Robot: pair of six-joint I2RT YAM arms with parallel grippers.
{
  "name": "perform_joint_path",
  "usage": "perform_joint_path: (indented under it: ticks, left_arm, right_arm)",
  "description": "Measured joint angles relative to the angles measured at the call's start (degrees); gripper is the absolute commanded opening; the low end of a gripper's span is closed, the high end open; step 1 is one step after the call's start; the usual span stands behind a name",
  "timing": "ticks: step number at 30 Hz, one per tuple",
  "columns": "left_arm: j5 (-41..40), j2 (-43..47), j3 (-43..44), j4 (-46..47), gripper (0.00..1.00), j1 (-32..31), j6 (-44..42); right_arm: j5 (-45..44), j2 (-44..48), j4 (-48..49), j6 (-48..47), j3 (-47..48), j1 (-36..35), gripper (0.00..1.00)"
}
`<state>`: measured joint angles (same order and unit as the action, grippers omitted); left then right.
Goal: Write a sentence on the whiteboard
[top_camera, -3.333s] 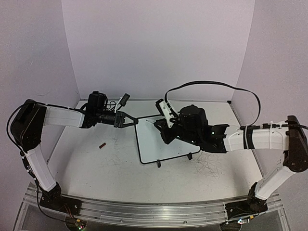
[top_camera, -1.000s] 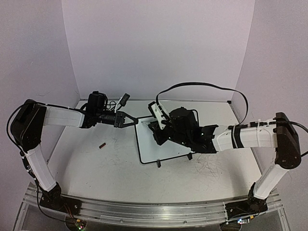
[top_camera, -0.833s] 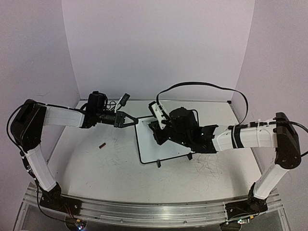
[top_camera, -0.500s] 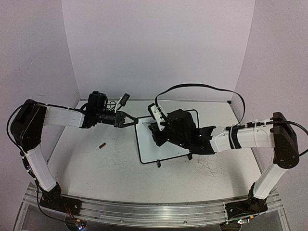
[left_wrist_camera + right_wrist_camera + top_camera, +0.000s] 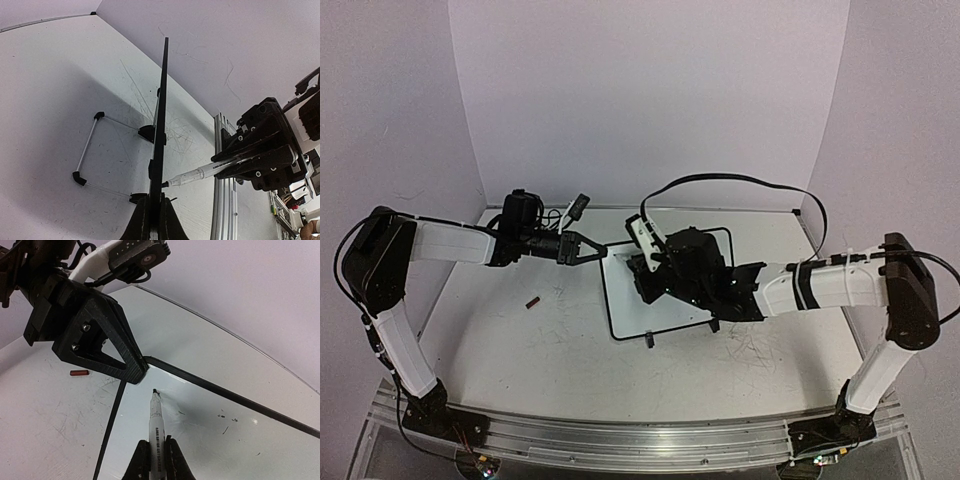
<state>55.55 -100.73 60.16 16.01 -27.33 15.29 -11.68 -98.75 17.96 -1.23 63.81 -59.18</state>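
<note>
The whiteboard (image 5: 638,318) stands propped up on the bench (image 5: 520,350) between the two arms. Its far-left corner is clenched in the left gripper (image 5: 598,252), whose jaws are shut on the black frame. The right gripper (image 5: 156,445) is closed around a marker (image 5: 156,422). The marker's tip sits just inside that same corner, very close to the left gripper. Whether it touches the surface I cannot tell. None of the sentence shows, only a few stray specks.

Risks, as I judge them:
- The board is pinned at one corner only, so writing pressure further along could swing or skid it and smear the letters.
- The marker starts so near the frame and the left gripper that a first stroke to the left could clip either.
- The marker is held by a thin pinch and could tilt or slide up under load.

The board's long axis seems to run left to right across the bench, with its footed edge facing the arm bases. The marker's long axis follows the right gripper's fingers, tip aimed at the far-left corner. A small red piece (image 5: 533,301) (perhaps the cap) lies well to the left.
</note>
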Motion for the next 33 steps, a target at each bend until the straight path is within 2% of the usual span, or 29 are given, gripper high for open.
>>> perform_joint_path:
  ticks: [33]
  left_arm:
    - [-0.2,0.0,0.0,0.0,0.0,0.0,0.0]
  right_arm:
    - [2.3,-1.3,0.5,1.6,0.8,0.0,0.0]
